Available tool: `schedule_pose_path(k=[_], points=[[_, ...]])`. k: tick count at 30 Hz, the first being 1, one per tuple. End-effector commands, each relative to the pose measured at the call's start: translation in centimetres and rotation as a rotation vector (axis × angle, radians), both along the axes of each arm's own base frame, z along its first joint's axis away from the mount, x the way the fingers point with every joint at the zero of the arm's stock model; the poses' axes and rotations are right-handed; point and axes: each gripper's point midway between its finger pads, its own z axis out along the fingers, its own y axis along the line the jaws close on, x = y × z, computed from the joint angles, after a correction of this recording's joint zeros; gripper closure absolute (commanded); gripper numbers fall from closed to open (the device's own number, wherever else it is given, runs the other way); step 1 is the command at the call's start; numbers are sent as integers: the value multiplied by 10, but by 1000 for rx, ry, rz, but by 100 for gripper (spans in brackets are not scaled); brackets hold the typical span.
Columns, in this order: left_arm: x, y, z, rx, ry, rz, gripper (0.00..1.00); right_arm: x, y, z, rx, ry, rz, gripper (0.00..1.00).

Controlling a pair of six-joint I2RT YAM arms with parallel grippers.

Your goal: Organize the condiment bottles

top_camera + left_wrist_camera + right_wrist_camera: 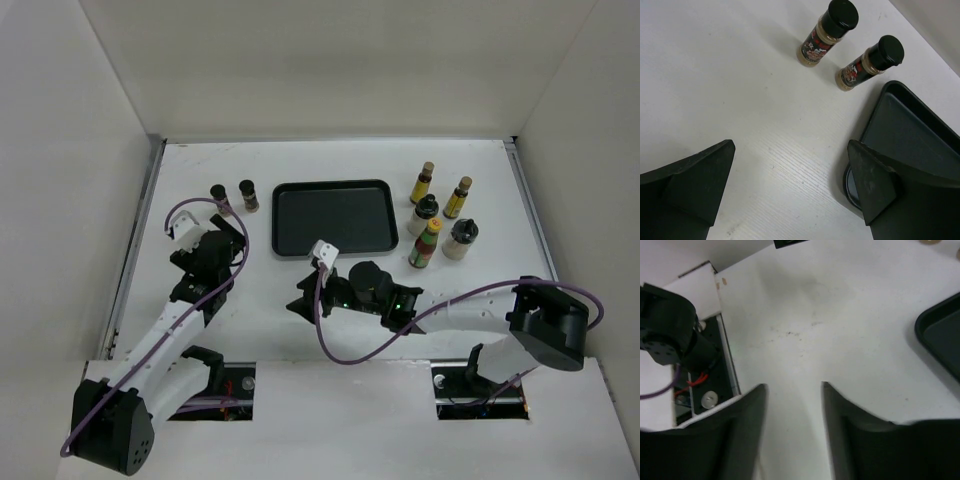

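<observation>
Left gripper (pixel 790 167): my fingers are spread wide with only bare table between them. It hangs low beside the tray's left edge, and one finger (pixel 879 186) overlaps the tray's corner in the left wrist view.
Right gripper (pixel 793 389): my fingers are apart by a narrow gap and grip nothing. It hovers over open table near the tray's near-left corner, well apart from every bottle.
Short dark jars: the two stand upright side by side without touching, just left of the tray's far-left corner. The left jar (pixel 219 194) and the right jar (pixel 248 195) both have black caps and tan contents behind dark labels. They are ahead of my left gripper and not between its fingers.
Slim brown bottles: the two, one (pixel 423 182) and the other (pixel 458 197), have yellow caps. They form the far row of the group to the right of the tray.
Whitish bottles: the two have black caps. One (pixel 424 214) is close to the tray's right edge, and the other (pixel 462 238) is further right.
Green-red bottle (pixel 426 243): it has a yellow cap and stands just in front of the left whitish bottle, nearest of the group to my arms.
Tray (pixel 333 217): flat, black and rectangular, lying between the jars and the group of five. All seven bottles stand outside it.
Table (pixel 300 165): white.
</observation>
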Motion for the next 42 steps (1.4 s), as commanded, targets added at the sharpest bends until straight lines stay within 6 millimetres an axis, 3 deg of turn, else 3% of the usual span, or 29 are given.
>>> schedule_pose_path(k=[1,3,5,12,14,18,21,23,28,31,36,42], points=[[5,-1,11,-20,-48,7,0,0,8,23,54,-36,17,31],[8,0,14,-25,-53,11,0,1,6,24,63,-35,12,21],[9,0,17,-24,-60,13,0,2,5,23,63,-33,7,18],[26,4,42,-2,-140,76,0,13,1,25,63,-44,-42,21],[40,0,50,16,-146,80,0,21,-4,29,72,-52,-84,31],[60,4,71,53,-175,104,0,44,-19,31,77,-52,-183,70],[74,13,89,82,-216,136,0,61,-33,35,89,-55,-265,75],[86,13,95,88,-226,120,0,68,-41,35,92,-49,-297,72],[123,21,94,100,-202,118,31,75,-46,33,88,-46,-319,55],[145,25,90,122,-157,99,38,77,-47,30,80,-48,-328,46],[165,39,59,128,3,95,35,84,-52,27,71,-53,-357,30],[188,32,37,113,109,39,30,85,-48,21,55,-47,-356,25]])
